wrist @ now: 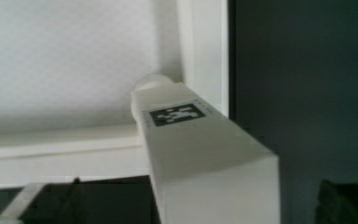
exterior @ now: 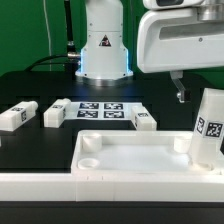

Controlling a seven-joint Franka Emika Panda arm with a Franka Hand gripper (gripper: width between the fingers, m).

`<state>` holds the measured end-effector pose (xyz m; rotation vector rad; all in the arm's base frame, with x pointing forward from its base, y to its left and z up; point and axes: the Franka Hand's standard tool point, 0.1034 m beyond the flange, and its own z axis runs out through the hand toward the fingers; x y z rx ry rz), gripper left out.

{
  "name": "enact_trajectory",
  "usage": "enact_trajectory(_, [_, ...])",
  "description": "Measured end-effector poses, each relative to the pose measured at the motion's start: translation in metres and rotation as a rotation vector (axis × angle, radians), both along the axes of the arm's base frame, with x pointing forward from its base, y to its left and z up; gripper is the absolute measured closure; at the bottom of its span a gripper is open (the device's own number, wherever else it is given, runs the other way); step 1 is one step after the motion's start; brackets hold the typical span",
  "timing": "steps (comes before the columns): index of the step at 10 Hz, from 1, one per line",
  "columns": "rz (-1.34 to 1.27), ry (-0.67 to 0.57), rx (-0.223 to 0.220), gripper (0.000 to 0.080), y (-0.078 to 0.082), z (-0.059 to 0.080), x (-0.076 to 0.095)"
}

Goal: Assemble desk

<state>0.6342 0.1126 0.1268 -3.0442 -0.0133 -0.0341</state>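
The white desk top (exterior: pixel 140 170) lies rim up at the front, with a round socket (exterior: pixel 88 144) in its corner. One white tagged leg (exterior: pixel 208 126) stands upright in the corner at the exterior view's right. Three more legs (exterior: pixel 18 116) (exterior: pixel 55 113) (exterior: pixel 145 120) lie loose on the black table behind it. My gripper (exterior: pixel 183 92) hangs open just above and behind the standing leg. In the wrist view that leg (wrist: pixel 190 140) rises between my dark fingers (wrist: pixel 12 206), and the gripper (wrist: pixel 179 208) does not grip it. The tray floor (wrist: pixel 69 70) shows beside it.
The marker board (exterior: pixel 100 108) lies flat in front of the robot base (exterior: pixel 105 50). A long white rail (exterior: pixel 40 186) runs along the front of the desk top. Cables trail over the table at the back on the exterior view's left.
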Motion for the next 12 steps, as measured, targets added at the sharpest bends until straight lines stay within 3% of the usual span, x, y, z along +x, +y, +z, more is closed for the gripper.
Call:
enact_trajectory(2, [0.167, -0.012, -0.007, 0.015, -0.0022, -0.0028, -0.0005])
enact_trajectory(4, [0.167, -0.012, -0.007, 0.0165, -0.0022, -0.0029, -0.0007])
enact_trajectory(6, [0.165, -0.014, -0.009, 0.0502, -0.0038, -0.0026, 0.0001])
enact_trajectory(10, [0.13, -0.012, -0.009, 0.0501, -0.0058, -0.0024, 0.0007])
enact_trajectory(12, [-0.011, -0.001, -0.004, 0.0501, -0.0063, -0.0025, 0.001])
